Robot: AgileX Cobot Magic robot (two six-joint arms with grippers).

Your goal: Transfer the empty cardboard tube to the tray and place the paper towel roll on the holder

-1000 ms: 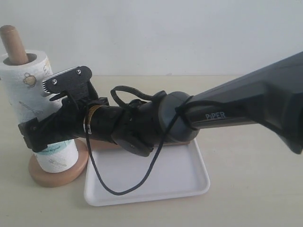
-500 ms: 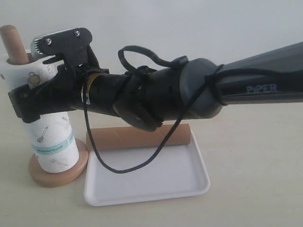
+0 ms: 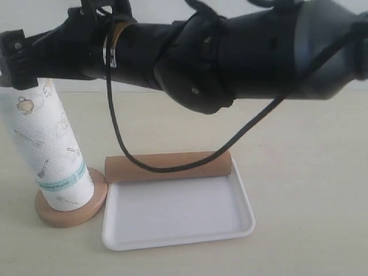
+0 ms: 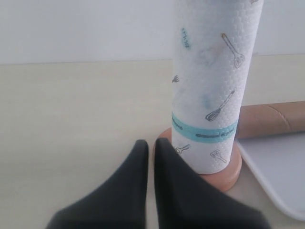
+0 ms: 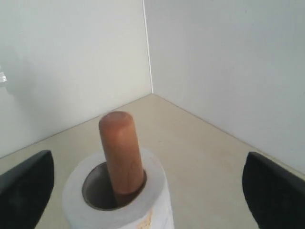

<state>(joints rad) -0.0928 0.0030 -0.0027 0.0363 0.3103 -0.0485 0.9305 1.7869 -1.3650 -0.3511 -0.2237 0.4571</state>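
Observation:
The paper towel roll (image 3: 49, 144) stands upright on the holder, whose round base (image 3: 72, 213) shows under it. In the right wrist view the pole (image 5: 121, 152) sticks up through the roll's core (image 5: 152, 191). My right gripper (image 5: 150, 186) hangs open above the roll, its fingers wide apart and touching nothing. The empty cardboard tube (image 3: 172, 165) lies along the far edge of the white tray (image 3: 178, 230). My left gripper (image 4: 150, 143) is shut and empty, around mid-height of the roll and close to it.
The right arm (image 3: 230, 52) spans the top of the exterior view, and its black cable (image 3: 123, 149) loops down in front of the tube. Beige tabletop lies around the tray, with white walls behind.
The right arm has risen from mid-height of the roll to above its top. Roll, tube and tray have stayed put.

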